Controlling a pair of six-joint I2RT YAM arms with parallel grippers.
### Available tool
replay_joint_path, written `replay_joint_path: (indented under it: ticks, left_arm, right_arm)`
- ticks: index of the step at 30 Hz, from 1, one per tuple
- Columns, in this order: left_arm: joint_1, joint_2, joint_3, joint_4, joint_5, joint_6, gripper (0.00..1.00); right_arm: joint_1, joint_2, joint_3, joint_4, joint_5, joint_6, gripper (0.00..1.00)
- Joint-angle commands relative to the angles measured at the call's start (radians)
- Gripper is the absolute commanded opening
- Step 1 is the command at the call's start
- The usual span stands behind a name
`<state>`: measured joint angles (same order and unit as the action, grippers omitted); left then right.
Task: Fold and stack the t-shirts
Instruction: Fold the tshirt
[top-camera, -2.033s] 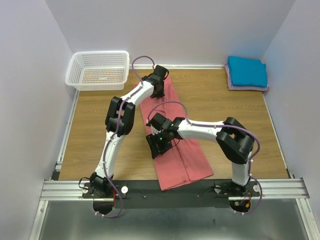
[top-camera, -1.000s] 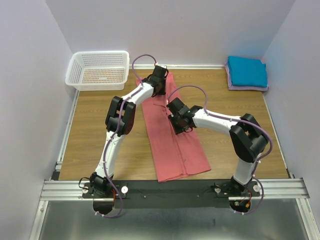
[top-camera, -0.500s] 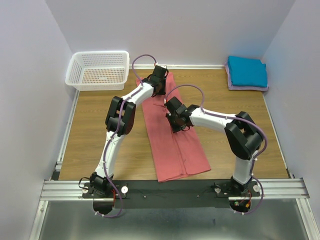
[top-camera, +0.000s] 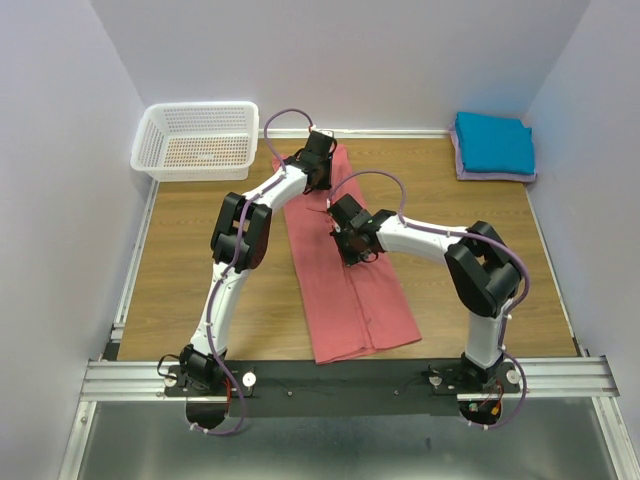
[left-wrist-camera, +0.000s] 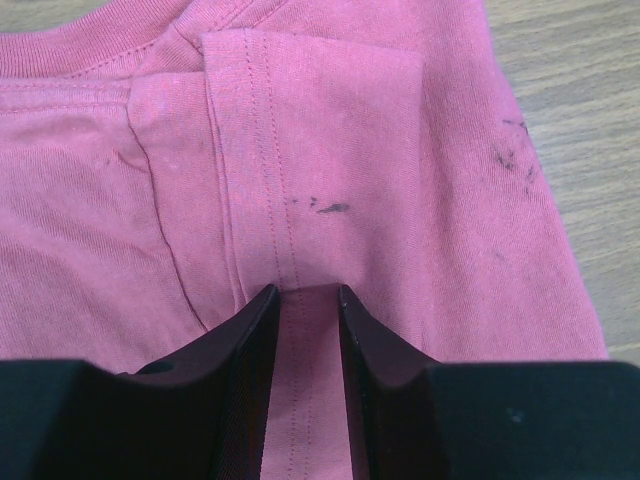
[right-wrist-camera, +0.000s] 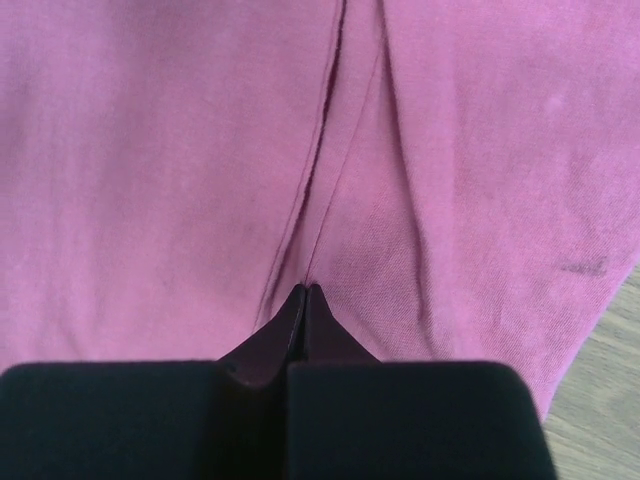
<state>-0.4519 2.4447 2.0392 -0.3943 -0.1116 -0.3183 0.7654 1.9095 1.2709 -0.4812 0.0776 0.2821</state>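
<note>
One salmon-pink t-shirt (top-camera: 352, 300) lies as a long narrow strip, its hem at the near table edge and its collar far. At its middle the right gripper (right-wrist-camera: 304, 290) rests with its tips pressed together on a lengthwise crease, no cloth visibly between them. At the collar end the left gripper (left-wrist-camera: 303, 292) has its jaws a narrow gap apart astride the sleeve hem; whether they nip it I cannot tell. A clean crosswise fold probably needs both layers caught squarely with the far end pinned. Far right, a teal-blue t-shirt (top-camera: 493, 142) sits folded on a pale lavender t-shirt (top-camera: 461, 168). No writing is readable.
</note>
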Motion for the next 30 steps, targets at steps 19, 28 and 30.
replay_joint_path:
  ticks: [19, 28, 30]
  left_arm:
    - [0.004, 0.066, -0.002, -0.067, 0.024, -0.03, 0.39]
    - [0.005, 0.074, 0.013, -0.064, 0.026, -0.039, 0.39]
    - [0.005, 0.083, 0.025, -0.074, 0.026, -0.041, 0.39]
  right_arm:
    - [0.005, 0.002, -0.025, 0.003, -0.24, -0.003, 0.14]
    - [-0.001, -0.17, -0.044, -0.025, -0.084, 0.017, 0.54]
    - [-0.026, -0.199, -0.067, -0.031, -0.047, 0.022, 0.55]
